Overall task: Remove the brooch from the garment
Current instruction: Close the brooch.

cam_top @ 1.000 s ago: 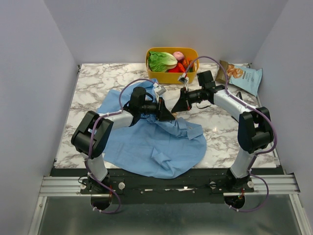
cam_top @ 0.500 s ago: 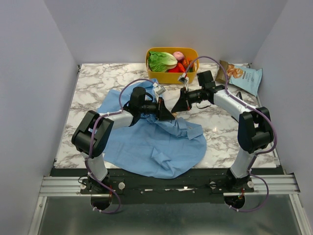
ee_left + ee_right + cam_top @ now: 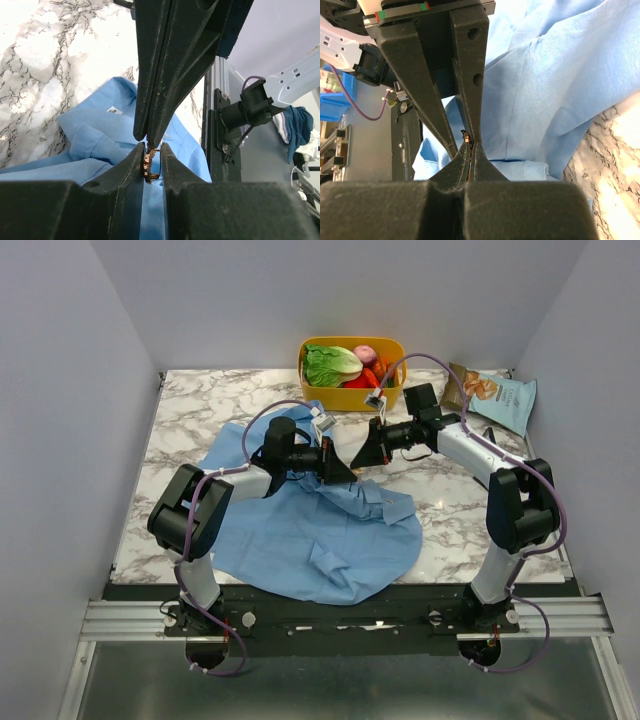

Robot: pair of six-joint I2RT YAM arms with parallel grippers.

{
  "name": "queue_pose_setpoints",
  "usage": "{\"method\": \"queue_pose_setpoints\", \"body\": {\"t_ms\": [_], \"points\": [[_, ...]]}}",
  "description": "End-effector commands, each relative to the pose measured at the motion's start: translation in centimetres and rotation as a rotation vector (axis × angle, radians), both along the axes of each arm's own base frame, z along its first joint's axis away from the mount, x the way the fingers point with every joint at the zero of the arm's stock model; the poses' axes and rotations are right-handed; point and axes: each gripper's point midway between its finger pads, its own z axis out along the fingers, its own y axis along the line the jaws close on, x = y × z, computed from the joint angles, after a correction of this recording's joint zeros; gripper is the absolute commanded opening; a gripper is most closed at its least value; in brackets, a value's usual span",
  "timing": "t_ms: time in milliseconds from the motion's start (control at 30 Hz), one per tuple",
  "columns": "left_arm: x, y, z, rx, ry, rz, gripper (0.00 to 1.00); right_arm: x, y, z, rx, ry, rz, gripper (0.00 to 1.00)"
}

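The garment (image 3: 330,540) is a light-blue shirt spread over the near half of the table, also seen below the fingers (image 3: 90,145) (image 3: 560,90). My two grippers meet tip to tip above its collar area. The brooch (image 3: 148,162) is a tiny tan-brown ornament that fills the narrow gap in my left gripper (image 3: 151,147) (image 3: 347,478). My right gripper (image 3: 469,145) (image 3: 357,464) is shut, with the brooch's edge (image 3: 466,135) poking out of its tips. In the left wrist view the right gripper's shut tips come down onto the top of the brooch. No cloth shows between either pair of jaws.
A yellow basket (image 3: 345,398) with lettuce and other vegetables stands at the back centre. A snack bag (image 3: 500,395) lies at the back right. The marble table (image 3: 200,410) shows bare to the left and right of the shirt.
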Motion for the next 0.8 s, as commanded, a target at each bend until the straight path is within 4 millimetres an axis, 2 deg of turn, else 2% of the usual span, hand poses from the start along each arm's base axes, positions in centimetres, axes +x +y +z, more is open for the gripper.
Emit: {"method": "queue_pose_setpoints", "body": {"t_ms": [0,500,567,633,767], "points": [[-0.04,0.04,1.10,-0.035,-0.055,-0.023,0.24,0.62,-0.29,0.18,-0.028,-0.060,-0.023,0.01],[0.05,0.01,0.50,-0.011,-0.047,-0.026,0.19,0.63,-0.30,0.25,-0.029,-0.058,-0.028,0.00],[-0.15,-0.03,0.37,-0.005,-0.052,-0.035,0.12,0.72,-0.35,0.23,-0.029,-0.059,-0.031,0.00],[-0.24,-0.11,0.37,0.000,-0.055,-0.042,0.09,0.74,-0.33,0.32,-0.027,-0.059,-0.033,0.01],[-0.73,-0.25,0.33,0.005,-0.051,-0.068,0.14,0.78,-0.26,0.10,-0.033,-0.057,-0.036,0.00]]}}
